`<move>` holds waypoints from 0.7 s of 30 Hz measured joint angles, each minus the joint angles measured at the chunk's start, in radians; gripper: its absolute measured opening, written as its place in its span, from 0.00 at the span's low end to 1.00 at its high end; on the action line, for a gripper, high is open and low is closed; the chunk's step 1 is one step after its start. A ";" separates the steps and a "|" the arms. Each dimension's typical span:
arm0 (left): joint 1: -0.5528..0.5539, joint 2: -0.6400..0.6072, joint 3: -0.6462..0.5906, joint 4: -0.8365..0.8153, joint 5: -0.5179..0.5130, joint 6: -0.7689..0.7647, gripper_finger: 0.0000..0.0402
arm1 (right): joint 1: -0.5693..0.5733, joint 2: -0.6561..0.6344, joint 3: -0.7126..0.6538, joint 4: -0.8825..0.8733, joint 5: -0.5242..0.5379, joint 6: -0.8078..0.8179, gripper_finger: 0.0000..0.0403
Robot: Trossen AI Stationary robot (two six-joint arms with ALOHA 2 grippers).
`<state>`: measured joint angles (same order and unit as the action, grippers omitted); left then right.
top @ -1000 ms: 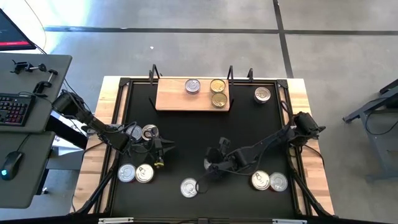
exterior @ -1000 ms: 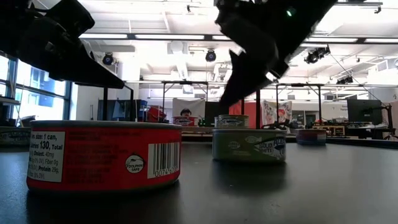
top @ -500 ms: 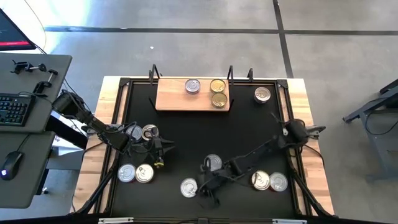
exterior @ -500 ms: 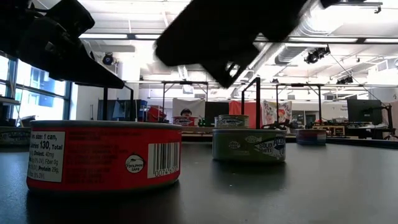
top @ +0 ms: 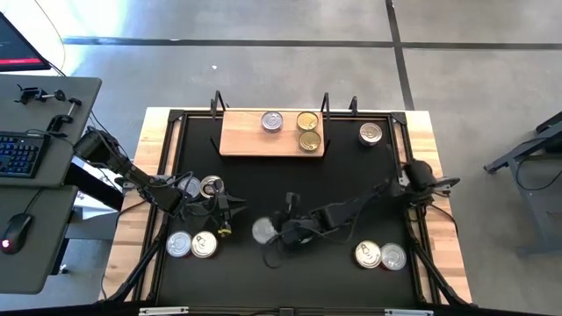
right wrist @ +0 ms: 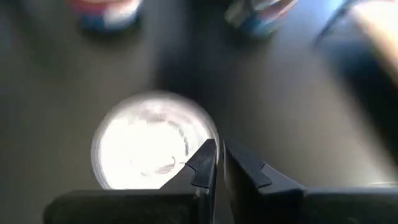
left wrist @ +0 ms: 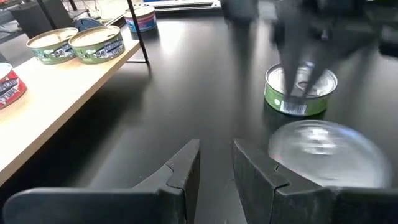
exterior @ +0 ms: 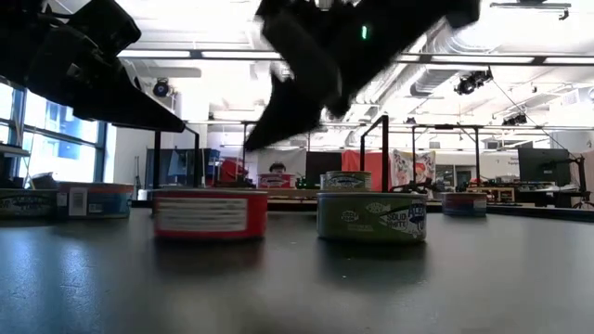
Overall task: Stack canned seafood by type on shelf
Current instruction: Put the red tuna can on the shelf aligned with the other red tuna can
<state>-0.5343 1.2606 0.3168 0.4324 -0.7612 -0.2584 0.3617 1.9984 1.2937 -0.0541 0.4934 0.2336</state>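
Black matting covered the desk (top: 351, 175), and across it the biggest shift was the right arm: it had swung from the near edge back toward the middle. At the far edge the wooden shelf (top: 241, 139) looked unchanged, with one silver-lidded tin (top: 272, 121) and two gold-lidded tins (top: 307, 129) on it.

The right gripper (top: 279, 235) had its fingers pressed together and held nothing. It had evidently been used as a pusher: the red-labelled tin (top: 262, 230), which a moment earlier sat close to the near edge, now lay further in, just beside the gripper tips and blurred as if sliding. From desk height we saw that red-labelled tin much farther off than before, near the green-labelled tin (exterior: 371, 215).

The left gripper (top: 226, 218) waited on its own side, fingers slightly apart and empty.

We judged that this nudge brought the red-labelled tin closer to the shelf but placed nothing; it sat well apart from the shelf, and the other loose tins, such as the pair at the right (top: 379, 255), remained unsorted.
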 joint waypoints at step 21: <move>0.011 0.000 0.000 0.000 0.000 -0.001 0.21 | -0.070 0.052 0.003 -0.081 -0.121 0.168 0.04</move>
<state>-0.5230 1.2606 0.3168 0.4324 -0.7612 -0.2592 0.2914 2.0501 1.2965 -0.1353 0.3725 0.4020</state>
